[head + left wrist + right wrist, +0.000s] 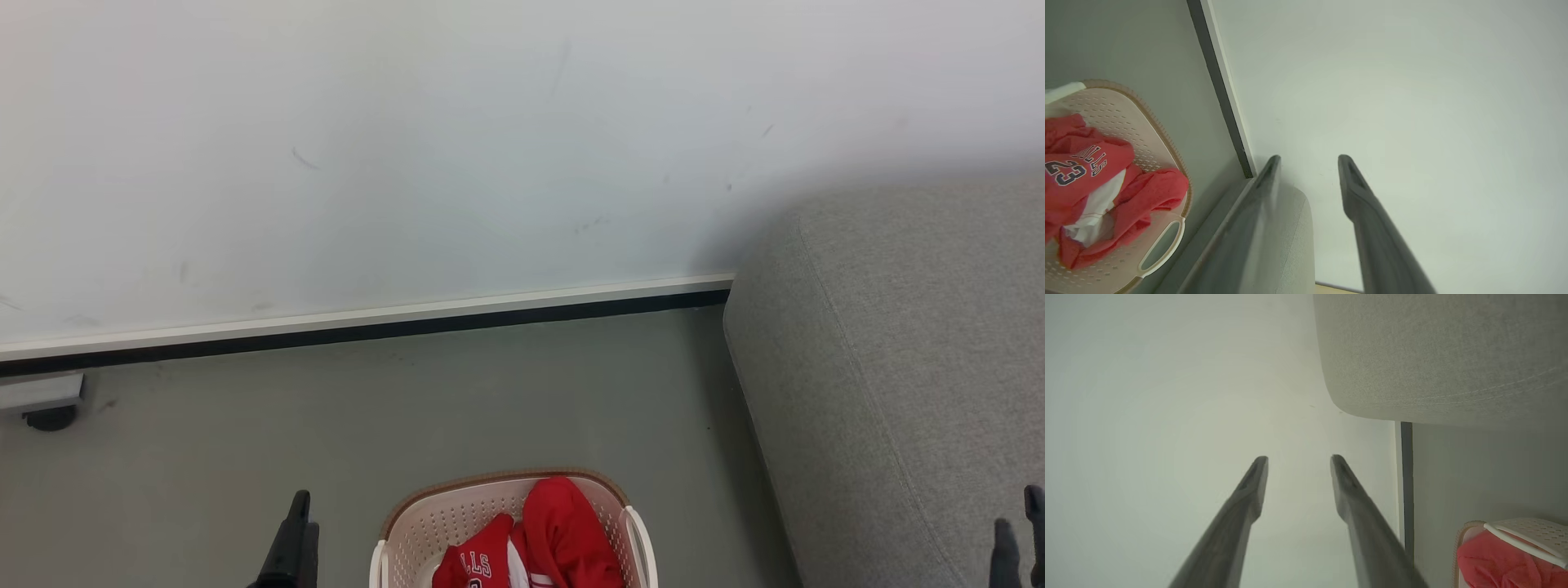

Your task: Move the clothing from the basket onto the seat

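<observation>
Facing the pale wall [408, 147] and the grey floor [490, 392], I have the seat [898, 367] on my right, a broad grey cushion, and the basket [457, 514] on the floor near it, between my arms. The clothing [563, 523] lies heaped inside the basket, its red folds rising about to the rim. I judge it light, limp and a little slick, so I would pinch a raised fold at the top of the heap rather than a flat patch, and I expect it to trail or drag a second garment along. The basket's wall and handle could snag it on the way out. My left claw [1309, 159] and right claw [1298, 457] are both spread, holding nothing, pointing at the wall. A dark caster [51, 418] sits far left by the baseboard [367, 322], out of the way.
</observation>
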Motion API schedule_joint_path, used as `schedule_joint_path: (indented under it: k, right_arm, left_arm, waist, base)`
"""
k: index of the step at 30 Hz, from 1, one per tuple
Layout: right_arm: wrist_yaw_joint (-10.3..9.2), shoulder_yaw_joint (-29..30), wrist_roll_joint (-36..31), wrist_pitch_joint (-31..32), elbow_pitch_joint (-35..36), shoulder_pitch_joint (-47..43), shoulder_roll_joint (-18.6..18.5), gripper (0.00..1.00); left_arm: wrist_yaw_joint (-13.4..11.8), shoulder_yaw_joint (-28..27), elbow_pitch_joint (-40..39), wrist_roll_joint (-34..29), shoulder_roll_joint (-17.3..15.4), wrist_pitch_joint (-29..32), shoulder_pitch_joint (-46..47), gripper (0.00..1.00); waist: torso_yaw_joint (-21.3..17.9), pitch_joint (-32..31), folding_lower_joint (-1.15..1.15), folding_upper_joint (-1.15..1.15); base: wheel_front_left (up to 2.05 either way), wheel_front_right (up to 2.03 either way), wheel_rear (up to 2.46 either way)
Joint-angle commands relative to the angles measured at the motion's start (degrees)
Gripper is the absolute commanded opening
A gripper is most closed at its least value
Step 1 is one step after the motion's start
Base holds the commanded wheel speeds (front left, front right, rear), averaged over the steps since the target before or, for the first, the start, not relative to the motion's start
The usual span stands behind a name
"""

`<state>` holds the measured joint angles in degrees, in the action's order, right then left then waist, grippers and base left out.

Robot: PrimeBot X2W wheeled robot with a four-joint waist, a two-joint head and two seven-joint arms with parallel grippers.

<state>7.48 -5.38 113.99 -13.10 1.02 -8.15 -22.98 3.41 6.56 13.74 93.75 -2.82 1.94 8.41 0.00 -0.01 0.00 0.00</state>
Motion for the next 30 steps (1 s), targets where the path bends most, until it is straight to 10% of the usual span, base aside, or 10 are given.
schedule_joint_path:
  k: [1,30]
  right_arm:
    - [0.0,-0.08,-0.05,0.0,-0.12,-0.01,0.16,1.0]
    - [0.01,-1.38,-28.0,-0.72,-4.89,3.89,7.38,1.0]
  left_arm:
    - [0.01,-0.04,0.18,-0.02,0.0,-0.03,-0.14,1.0]
    - [-2.88,-2.71,-2.82,-21.97,-0.03,-6.25,-3.74,1.0]
  waist:
    - [0.0,0.0,0.0,0.0]
    - [0.13,-0.74,0.0,0.0]
  base:
    - [0.0,0.0,0.0]
    - [0.0,0.0,0.0]
